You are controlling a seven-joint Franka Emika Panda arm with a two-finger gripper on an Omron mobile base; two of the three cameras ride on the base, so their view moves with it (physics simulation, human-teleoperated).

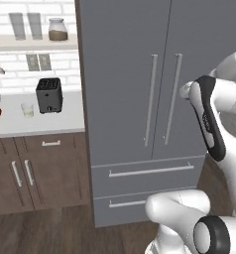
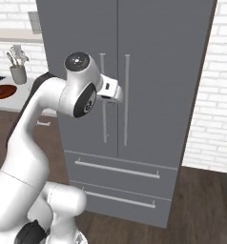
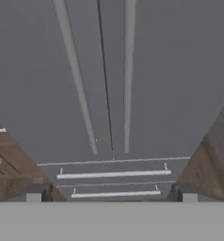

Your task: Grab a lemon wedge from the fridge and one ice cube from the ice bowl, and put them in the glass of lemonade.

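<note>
Gripper (image 3: 111,193) jaws are spread wide, holding nothing, pointed at the closed fridge (image 3: 147,70) filling mid-frame, apart from its handles (image 3: 128,75).

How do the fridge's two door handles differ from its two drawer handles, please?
The door handles stand upright, side by side at the seam where the fridge doors meet; the drawer handles lie level, stacked one above the other. The door handles are thicker-looking bars. All four are silver bars on flat grey fronts.
</note>
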